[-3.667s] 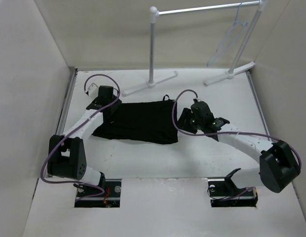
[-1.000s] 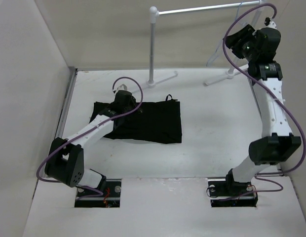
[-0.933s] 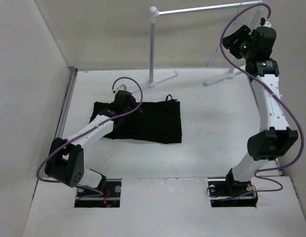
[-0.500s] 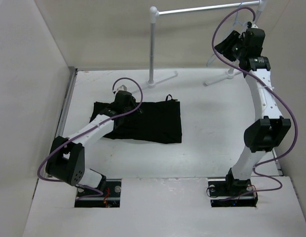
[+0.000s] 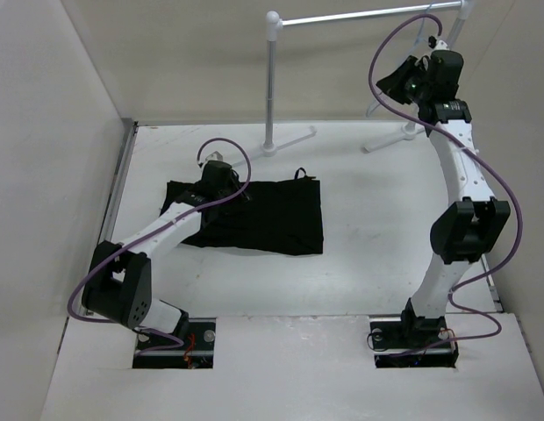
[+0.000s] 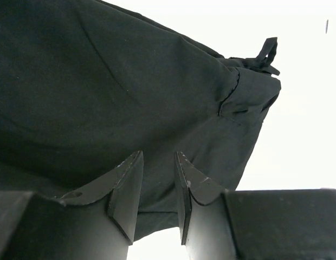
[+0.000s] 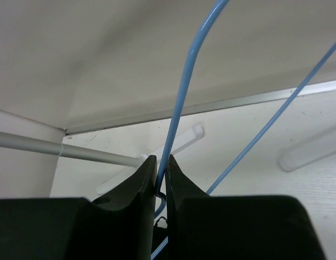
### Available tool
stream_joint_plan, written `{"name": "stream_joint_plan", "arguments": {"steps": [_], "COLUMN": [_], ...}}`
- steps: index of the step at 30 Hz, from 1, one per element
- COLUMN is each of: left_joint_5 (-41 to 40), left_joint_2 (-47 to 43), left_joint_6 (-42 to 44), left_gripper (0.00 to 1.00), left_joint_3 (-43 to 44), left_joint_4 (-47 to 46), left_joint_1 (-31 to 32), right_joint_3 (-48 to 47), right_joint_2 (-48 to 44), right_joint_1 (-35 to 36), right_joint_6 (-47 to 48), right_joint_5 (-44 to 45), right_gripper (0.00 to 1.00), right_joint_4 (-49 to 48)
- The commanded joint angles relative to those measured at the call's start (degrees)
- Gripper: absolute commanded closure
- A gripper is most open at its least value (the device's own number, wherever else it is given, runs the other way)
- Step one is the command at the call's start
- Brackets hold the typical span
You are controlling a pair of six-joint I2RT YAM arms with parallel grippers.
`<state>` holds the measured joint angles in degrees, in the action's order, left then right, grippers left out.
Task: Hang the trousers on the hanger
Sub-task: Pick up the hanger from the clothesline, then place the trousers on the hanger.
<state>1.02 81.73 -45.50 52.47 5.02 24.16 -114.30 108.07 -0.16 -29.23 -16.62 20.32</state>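
The black trousers (image 5: 254,215) lie folded flat on the white table, left of centre, and fill most of the left wrist view (image 6: 130,81). Their drawstring (image 6: 265,54) shows at the far edge. My left gripper (image 5: 221,180) sits low over the trousers' far left part. It is open by a narrow gap (image 6: 159,162) with nothing between the jaws. My right gripper (image 5: 400,81) is raised high at the back right. It is shut (image 7: 161,165) on the thin pale blue wire of the hanger (image 7: 184,81). The hanger's hook (image 5: 427,24) is by the rail.
A white rail stand stands at the back, with a left post (image 5: 270,79), a top bar (image 5: 360,15) and feet on the table (image 5: 265,151). Beige walls close in the left, back and right. A post of the stand also shows in the right wrist view (image 7: 49,146).
My right arm rose from the table to the rail and the gripper has since shifted left to the hanger. My left gripper moved right along the trousers' far edge, then held still.
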Motion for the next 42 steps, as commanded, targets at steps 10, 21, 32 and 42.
{"name": "stream_joint_plan", "arguments": {"steps": [10,21,32,42], "left_joint_5": [0.39,3.29,3.29,0.14], "left_joint_2": [-0.26,-0.61,10.36,22.93], "left_joint_6": [-0.74,0.49,7.08,10.69], "left_gripper": [0.56,0.43,0.44,0.5], "left_joint_3": [3.07,18.53,43.75,56.95], "left_joint_4": [-0.45,1.05,5.79,13.17], "left_joint_1": [-1.01,1.27,12.78,22.37], "right_joint_3": [-2.16,18.65,43.79,57.25], "right_joint_2": [-7.78,-19.11,-34.76,-44.61], "right_joint_1": [3.28,7.15,16.37,22.79], "right_joint_6": [10.16,11.3,6.75,3.22], "right_joint_5": [-3.59,-3.33,-1.4,2.03], "right_gripper": [0.91,0.91,0.91,0.91], "right_joint_4": [-5.11,-6.78,-8.54,-8.01]}}
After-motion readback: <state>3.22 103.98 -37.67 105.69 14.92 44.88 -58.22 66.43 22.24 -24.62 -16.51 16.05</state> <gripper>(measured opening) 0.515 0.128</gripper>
